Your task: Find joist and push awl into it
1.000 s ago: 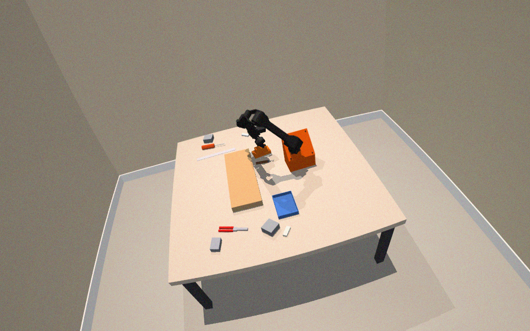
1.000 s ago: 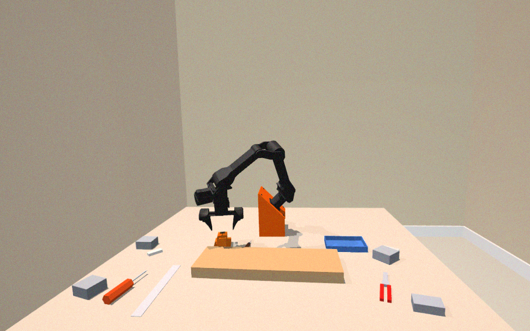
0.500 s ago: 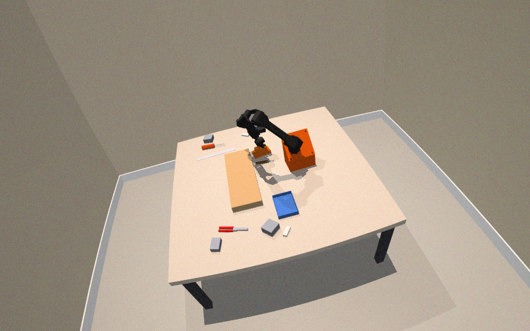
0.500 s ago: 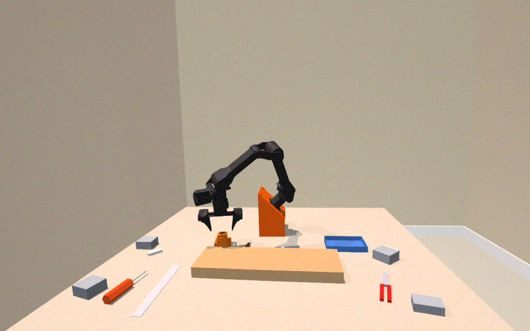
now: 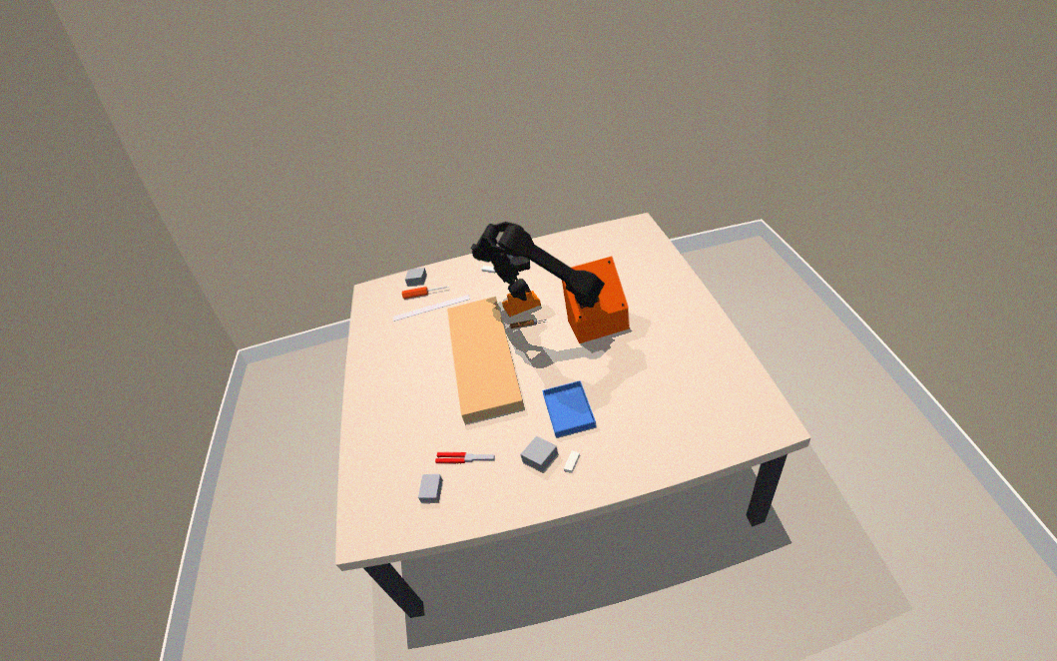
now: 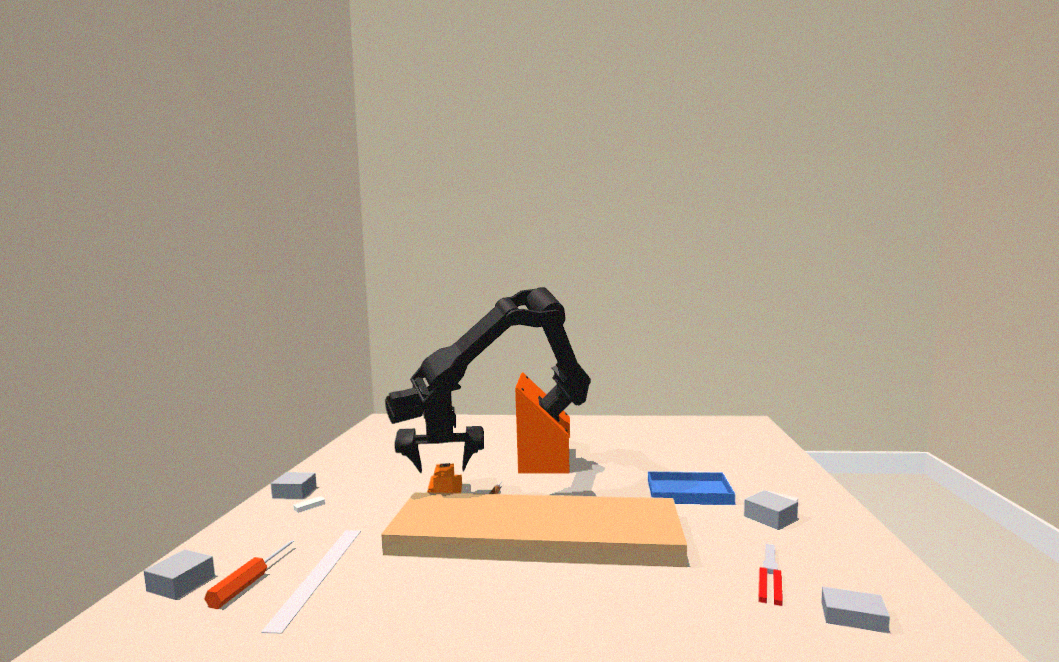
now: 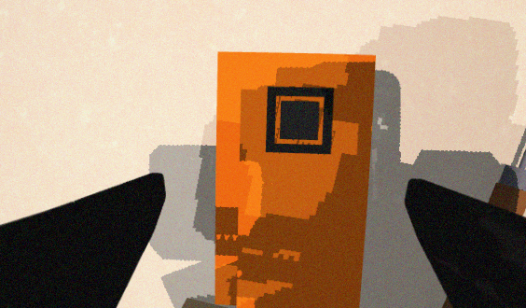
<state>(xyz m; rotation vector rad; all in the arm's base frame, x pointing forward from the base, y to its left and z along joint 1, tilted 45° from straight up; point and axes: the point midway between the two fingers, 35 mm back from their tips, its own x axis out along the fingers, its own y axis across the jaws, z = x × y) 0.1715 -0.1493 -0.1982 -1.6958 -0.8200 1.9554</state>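
Note:
The stud finder (image 5: 521, 305), an orange block with a dark square on top, lies on the table just past the far end of the tan floor panel (image 5: 483, 359). In the wrist view the stud finder (image 7: 295, 182) sits between my fingers. My gripper (image 6: 443, 467) hangs open just above the stud finder (image 6: 443, 478), with a finger on each side and nothing held. The awl (image 7: 512, 187) (image 6: 494, 490), with a brown handle and metal tip, lies right beside it. The blue tray (image 5: 569, 407) stands beside the panel's near end.
The orange arm base (image 5: 595, 300) stands behind the panel (image 6: 535, 527). A red screwdriver (image 6: 237, 581), a white strip (image 6: 312, 579), red pliers (image 6: 770, 575) and several grey blocks (image 6: 770, 509) lie around the table.

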